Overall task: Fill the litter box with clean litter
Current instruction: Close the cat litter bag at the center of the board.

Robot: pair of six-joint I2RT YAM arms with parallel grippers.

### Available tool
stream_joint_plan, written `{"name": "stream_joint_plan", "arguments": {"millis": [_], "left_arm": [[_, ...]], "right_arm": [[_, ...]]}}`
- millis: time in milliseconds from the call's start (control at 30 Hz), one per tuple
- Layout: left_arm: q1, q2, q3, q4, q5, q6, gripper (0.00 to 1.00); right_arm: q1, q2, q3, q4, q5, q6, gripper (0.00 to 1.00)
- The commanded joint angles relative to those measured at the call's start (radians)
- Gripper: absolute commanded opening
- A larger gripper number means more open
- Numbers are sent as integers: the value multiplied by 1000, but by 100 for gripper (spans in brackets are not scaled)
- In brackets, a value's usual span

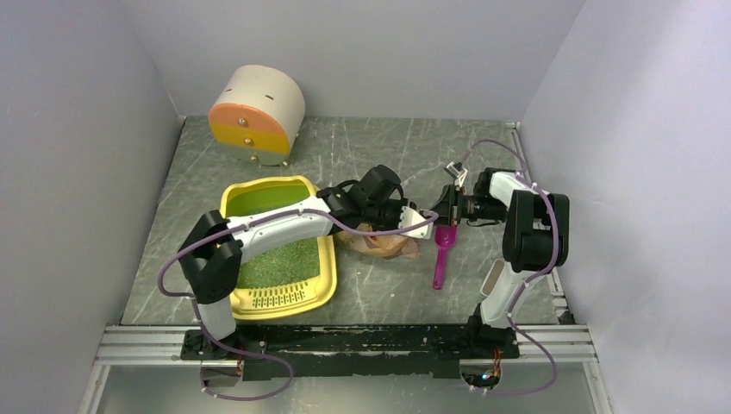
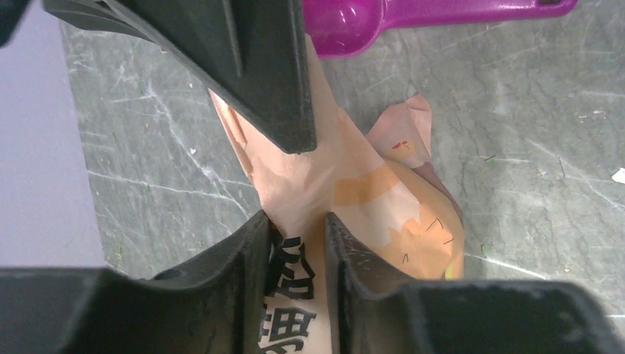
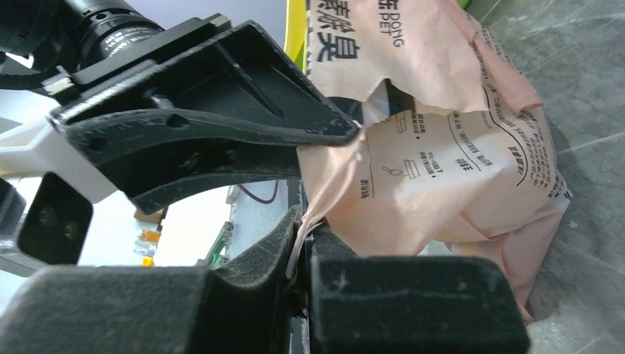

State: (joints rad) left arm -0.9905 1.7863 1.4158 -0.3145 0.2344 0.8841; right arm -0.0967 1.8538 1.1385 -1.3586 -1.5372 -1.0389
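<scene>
**Figure.** The grey table [image 1: 388,155] is shown from above. The yellow litter box [image 1: 276,299] is set on its left half, with the long axis running near to far and the grille at the near end. It lies directly left of both claws, and the left arm, stretched across it, is the nearer. Green litter [image 1: 280,263] is seen over its floor, speckled in the near part and smoother and brighter at the far end. Just right of the box, a pink-beige bag [image 1: 388,246] is slumped on the table, with a magenta scoop [image 1: 442,254] laid to its right. The left claw [image 2: 295,228] is closing on the bag's neck. The right claw [image 3: 304,236] is pinched shut on a thin edge of the bag.
</scene>
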Motion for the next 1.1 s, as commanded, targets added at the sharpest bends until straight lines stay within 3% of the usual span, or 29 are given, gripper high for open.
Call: {"name": "stream_joint_plan", "arguments": {"millis": [0, 133, 267, 400, 600, 700, 833, 867, 900, 933, 1067], "left_arm": [[-2, 38, 17, -116, -65, 20, 31], [-2, 42, 26, -139, -83, -4, 13], [0, 18, 32, -140, -81, -38, 5], [0, -26, 49, -148, -72, -78, 5], [1, -30, 93, -217, -63, -120, 5], [1, -40, 78, -208, -72, -134, 5], [0, -83, 18, -136, -92, -128, 5], [1, -91, 5, -127, -94, -121, 5], [1, -94, -3, -126, -99, -113, 5], [1, -93, -3, -129, -97, -111, 5], [1, -90, -6, -126, -79, -112, 5]], "right_arm": [[-5, -73, 8, -36, -92, -15, 12], [-11, -120, 13, -36, -90, -36, 26], [-88, -138, 0, -36, -90, -70, 31], [-152, -96, 5, -37, -90, -66, 33], [-149, -50, 25, -39, -90, -26, 38], [-108, -72, 42, -37, -92, -1, 39], [9, -229, 54, -33, -93, -15, 44], [35, -271, 53, -32, -91, -32, 54], [51, -315, 40, -23, -91, -53, 92], [58, -353, 28, -7, -90, -65, 99], [31, -411, 5, 10, -84, -126, 100]]}}
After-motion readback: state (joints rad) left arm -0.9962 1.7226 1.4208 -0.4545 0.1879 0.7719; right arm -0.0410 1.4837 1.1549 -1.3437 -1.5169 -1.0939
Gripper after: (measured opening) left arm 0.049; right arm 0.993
